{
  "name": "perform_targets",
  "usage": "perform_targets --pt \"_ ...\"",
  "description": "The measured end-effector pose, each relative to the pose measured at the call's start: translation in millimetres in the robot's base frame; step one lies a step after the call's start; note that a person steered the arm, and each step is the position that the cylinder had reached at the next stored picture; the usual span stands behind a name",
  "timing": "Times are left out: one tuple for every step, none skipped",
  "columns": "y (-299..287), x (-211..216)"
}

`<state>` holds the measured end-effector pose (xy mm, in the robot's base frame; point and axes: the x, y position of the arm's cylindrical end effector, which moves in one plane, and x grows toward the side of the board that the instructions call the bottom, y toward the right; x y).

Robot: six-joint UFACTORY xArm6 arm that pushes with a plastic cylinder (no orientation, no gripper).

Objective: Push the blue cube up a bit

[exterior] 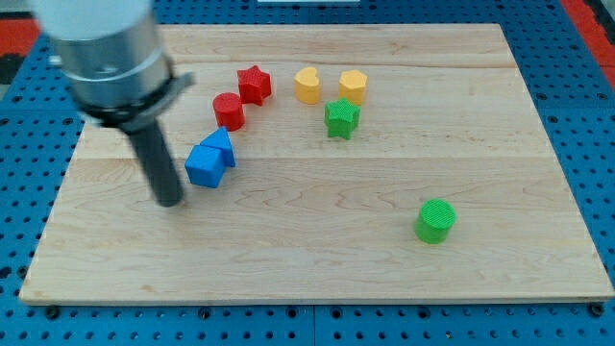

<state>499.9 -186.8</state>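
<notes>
Quick count first: eight blocks on the wooden board. Two blue, two red, two yellow, two green.

The blues are the blue cube and a second blue block that looks like a wedge or triangle, tucked against the cube's upper right so the two touch. They sit in the left half of the board, roughly midway between the far and near edges.

The reds are a red cylinder just above the blue pair and a red star right beside it, toward the far edge. The yellows are a yellow heart and a yellow hexagon-ish block, side by side near the far edge around the middle. The green star sits just below those two. The green cylinder is off alone toward the near right corner, well apart from everything else.

The arm comes in from the far left corner, a fat grey housing with the dark rod hanging straight down, upright. There's nothing to open or close here and it's holding nothing. My tip is on the board just to the left of the blue cube and slightly nearer the near edge, close by with a narrow gap showing.

No labels or writing that I can read anywhere.
</notes>
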Motion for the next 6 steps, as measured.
perform_targets --pt "-23 -26" --pt "2 -26" --pt "53 -24" --pt "92 -15" --pt "123 -13" --pt "106 -13"
